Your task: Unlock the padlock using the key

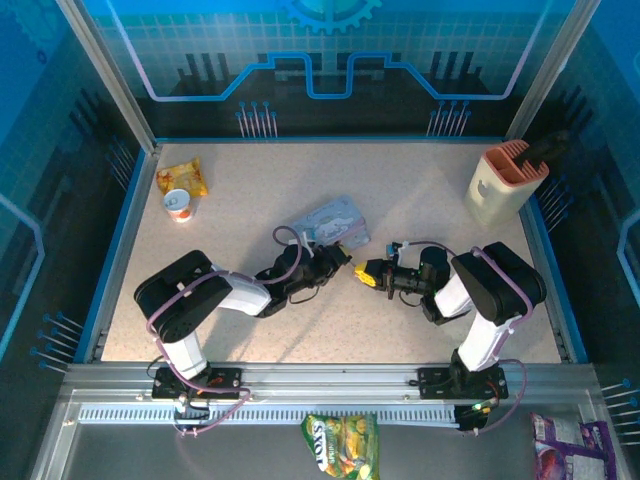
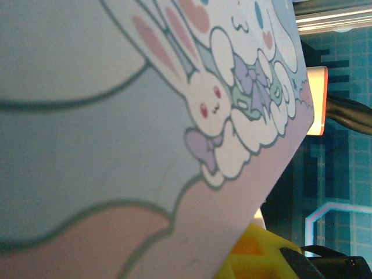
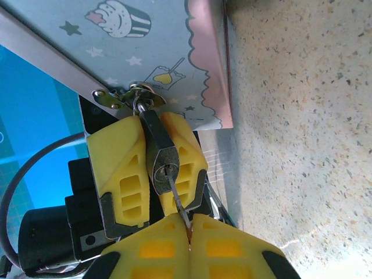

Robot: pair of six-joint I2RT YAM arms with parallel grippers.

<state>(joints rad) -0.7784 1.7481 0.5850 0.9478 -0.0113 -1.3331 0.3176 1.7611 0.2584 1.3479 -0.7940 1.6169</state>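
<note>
In the right wrist view the small dark padlock (image 3: 164, 158) hangs by its silvery shackle from the hasp (image 3: 133, 96) of the pale blue cartoon tin (image 3: 145, 52). My left gripper (image 3: 151, 120) is shut on the padlock, one yellow finger on each side of its body. The thin grey key (image 3: 179, 200) runs from the keyhole down into my right gripper (image 3: 189, 232), which is shut on it; the key's tip sits in the keyhole. From above, both grippers (image 1: 343, 256) (image 1: 363, 272) meet at the near right corner of the tin (image 1: 328, 222). The tin's printed lid (image 2: 145, 116) is very close in the left wrist view.
A beige holder with an orange top (image 1: 505, 180) stands at the back right. A yellow packet (image 1: 183, 177) and a small cup (image 1: 178, 205) lie at the back left. Snack bags (image 1: 340, 445) (image 1: 560, 445) lie below the table's front rail.
</note>
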